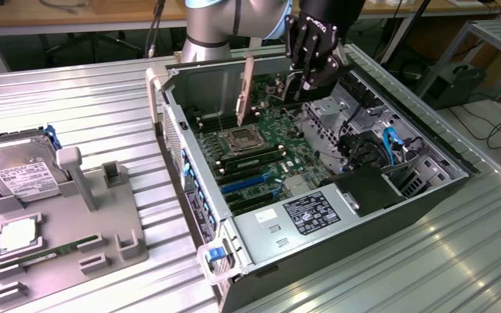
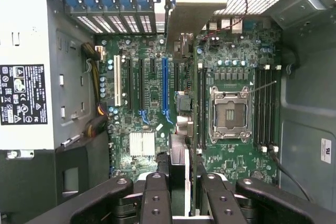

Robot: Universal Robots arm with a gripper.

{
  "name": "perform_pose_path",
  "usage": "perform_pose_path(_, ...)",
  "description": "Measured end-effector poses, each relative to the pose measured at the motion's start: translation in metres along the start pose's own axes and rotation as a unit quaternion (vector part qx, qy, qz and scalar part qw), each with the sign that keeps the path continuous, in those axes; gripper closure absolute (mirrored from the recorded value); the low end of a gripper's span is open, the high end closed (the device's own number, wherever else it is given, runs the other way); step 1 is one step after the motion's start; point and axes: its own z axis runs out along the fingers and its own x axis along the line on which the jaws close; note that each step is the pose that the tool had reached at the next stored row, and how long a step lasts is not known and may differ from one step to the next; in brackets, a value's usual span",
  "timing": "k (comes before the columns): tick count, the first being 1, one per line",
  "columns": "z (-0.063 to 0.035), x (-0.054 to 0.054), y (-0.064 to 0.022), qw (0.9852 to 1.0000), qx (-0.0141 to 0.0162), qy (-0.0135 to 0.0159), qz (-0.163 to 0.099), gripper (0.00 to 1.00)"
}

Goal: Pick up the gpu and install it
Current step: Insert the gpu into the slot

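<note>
The gpu (image 1: 245,91) hangs on edge above the open computer case (image 1: 190,169), its silver end bracket pointing down toward the case's rear wall. My gripper (image 1: 304,86) is shut on the card from above. In the wrist view the gpu (image 2: 179,153) runs as a thin edge-on strip between the black fingers (image 2: 156,198) of my gripper (image 2: 181,195), with its bracket flaring out at the far end near the rear slot covers. It hovers over the motherboard (image 2: 152,98), between the blue expansion slot (image 2: 165,85) and the CPU socket (image 2: 229,114), apart from the board.
The power supply (image 1: 307,218) lies along the case's near side, and the drive cage with blue cables (image 1: 390,153) is at its right end. On the exterior view's left, a grey fixture (image 1: 68,235) carries a hard drive (image 1: 20,173), a CPU (image 1: 15,238) and a memory stick (image 1: 55,251).
</note>
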Motion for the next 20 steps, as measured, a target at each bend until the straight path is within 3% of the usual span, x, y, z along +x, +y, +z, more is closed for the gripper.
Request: perform_pose_path(20, 0.0198, -0.001, 0.0005, 0.9999, 0.0003, -0.0001, 0.011, 0.73)
